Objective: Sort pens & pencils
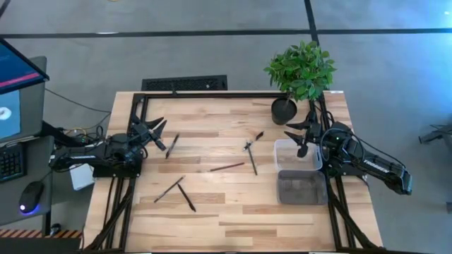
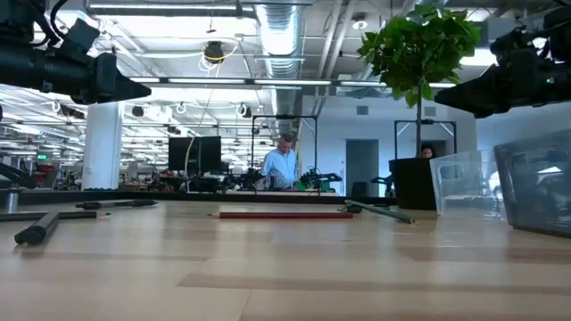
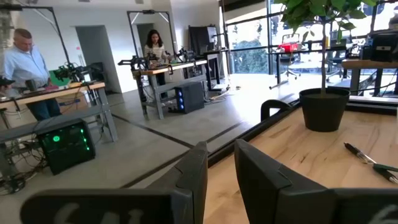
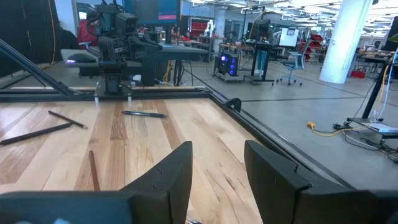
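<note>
Several thin dark pens and pencils lie flat on the wooden table: one [image 1: 171,145] just right of my left gripper, two crossed [image 1: 251,147] mid-table, a reddish-brown pencil [image 1: 227,167], and two [image 1: 169,188] [image 1: 187,197] nearer the near edge. The low view shows the reddish pencil [image 2: 285,214] and a dark pen [image 2: 36,230]. My left gripper [image 1: 157,134] hovers open above the table's left side, its fingers [image 3: 193,174] empty. My right gripper [image 1: 301,138] is open above the clear bin, holding nothing [image 4: 217,168].
A clear plastic bin [image 1: 286,156] and a grey bin [image 1: 301,188] sit at the table's right side. A potted plant [image 1: 300,70] stands at the far right corner. A black frame [image 1: 212,94] runs along the far edge. People stand in the room beyond [image 2: 284,165].
</note>
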Controlling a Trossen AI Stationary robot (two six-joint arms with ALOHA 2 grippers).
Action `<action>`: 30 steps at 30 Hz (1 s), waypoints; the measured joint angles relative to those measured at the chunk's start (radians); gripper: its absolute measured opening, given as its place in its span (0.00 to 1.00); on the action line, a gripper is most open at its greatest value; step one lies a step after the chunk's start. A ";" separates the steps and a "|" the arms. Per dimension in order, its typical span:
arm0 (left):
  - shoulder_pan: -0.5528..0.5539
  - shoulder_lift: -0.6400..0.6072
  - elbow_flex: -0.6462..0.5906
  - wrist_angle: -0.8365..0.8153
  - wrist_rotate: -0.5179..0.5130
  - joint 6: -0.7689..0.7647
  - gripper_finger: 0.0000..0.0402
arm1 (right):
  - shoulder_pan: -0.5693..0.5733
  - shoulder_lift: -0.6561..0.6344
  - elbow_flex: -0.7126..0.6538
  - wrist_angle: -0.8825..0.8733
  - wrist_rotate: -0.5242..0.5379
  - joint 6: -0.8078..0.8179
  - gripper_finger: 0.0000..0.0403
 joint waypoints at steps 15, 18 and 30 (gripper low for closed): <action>0.000 0.000 0.000 0.000 0.000 0.000 0.18 | 0.000 0.000 0.000 0.000 0.000 0.000 0.42; 0.000 0.000 0.000 0.000 0.000 0.000 0.18 | 0.000 0.000 0.000 0.000 0.000 0.000 0.42; 0.000 0.000 0.000 0.000 0.000 -0.009 0.18 | 0.000 0.000 0.000 0.000 0.001 0.057 0.42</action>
